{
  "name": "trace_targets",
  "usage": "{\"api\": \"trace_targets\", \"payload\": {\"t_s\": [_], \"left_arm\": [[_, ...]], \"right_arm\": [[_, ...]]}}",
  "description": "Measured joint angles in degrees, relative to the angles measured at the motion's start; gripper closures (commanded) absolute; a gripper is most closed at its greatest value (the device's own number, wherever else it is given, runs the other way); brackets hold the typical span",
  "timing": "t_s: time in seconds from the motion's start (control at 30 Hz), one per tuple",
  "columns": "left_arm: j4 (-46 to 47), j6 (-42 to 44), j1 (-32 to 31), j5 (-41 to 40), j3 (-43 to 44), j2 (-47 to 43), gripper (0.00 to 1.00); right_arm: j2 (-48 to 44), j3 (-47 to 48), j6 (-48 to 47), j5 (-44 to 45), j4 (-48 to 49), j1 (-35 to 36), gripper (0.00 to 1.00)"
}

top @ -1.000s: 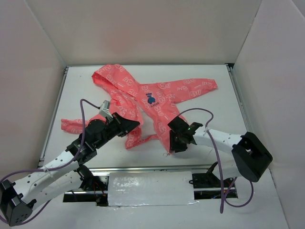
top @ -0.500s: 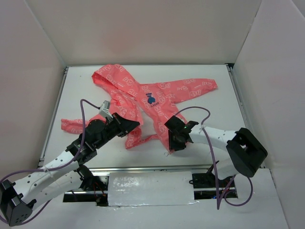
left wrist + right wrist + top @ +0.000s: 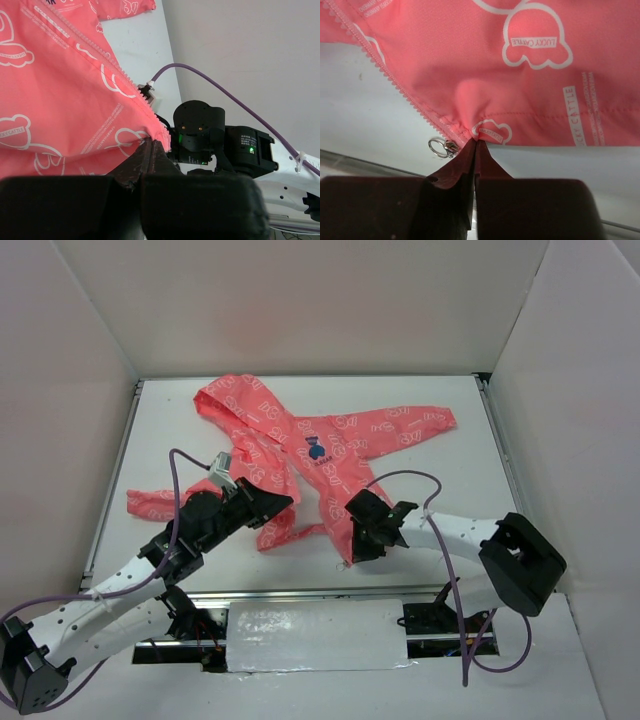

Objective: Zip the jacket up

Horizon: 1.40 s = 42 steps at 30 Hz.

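Note:
The coral-pink jacket (image 3: 300, 455) with white print and a blue chest emblem (image 3: 316, 448) lies open on the white table, hood at the far left, one sleeve to the right. My left gripper (image 3: 282, 502) is shut on the bottom hem of the left front panel (image 3: 75, 115). My right gripper (image 3: 352, 545) is shut on the bottom corner of the right front panel (image 3: 530, 75), just beside the zipper teeth. The silver zipper slider with its ring pull (image 3: 442, 147) lies on the table left of my right fingertips. The right arm's wrist (image 3: 200, 130) shows in the left wrist view.
White walls enclose the table (image 3: 440, 490) on three sides. A metal rail (image 3: 300, 592) runs along the near edge. A purple cable (image 3: 420, 480) loops above the right arm, another (image 3: 175, 465) above the left arm.
My right gripper has shifted slightly left and nearer along the hem, and the fabric near the bottom corner has drawn with it. The left arm has stayed put.

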Motion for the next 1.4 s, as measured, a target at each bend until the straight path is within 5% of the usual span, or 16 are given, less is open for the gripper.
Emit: {"api": "trace_targets", "payload": {"t_s": [0.1, 0.13, 0.17, 0.27, 0.57, 0.93, 1.4], "left_arm": [[-0.1, 0.0, 0.0, -0.1, -0.5, -0.3, 1.0], [-0.1, 0.0, 0.0, -0.1, -0.7, -0.4, 1.0], [-0.1, -0.1, 0.0, -0.2, -0.8, -0.5, 1.0], [-0.3, -0.1, 0.0, -0.2, -1.0, -0.9, 1.0], [-0.9, 0.0, 0.0, -0.5, -1.0, -1.0, 1.0], [-2.2, 0.0, 0.0, -0.5, -1.0, -1.9, 1.0], [-2.3, 0.0, 0.0, -0.5, -1.4, -2.3, 1.0]], "right_arm": [[-0.9, -1.3, 1.8, -1.7, 2.0, 0.0, 0.99], [-1.3, -1.6, 2.3, -2.1, 2.3, 0.0, 0.92], [-1.8, -1.8, 2.8, -2.4, 2.4, 0.1, 0.71], [-4.5, -1.8, 3.4, -3.3, 1.8, 0.3, 0.51], [-10.6, 1.1, -1.0, -1.3, -4.2, 0.5, 0.64], [-2.3, 4.1, -11.1, -1.1, -3.5, 0.5, 0.56], [3.4, 4.4, -10.3, 0.2, -2.8, 4.2, 0.6]]}}
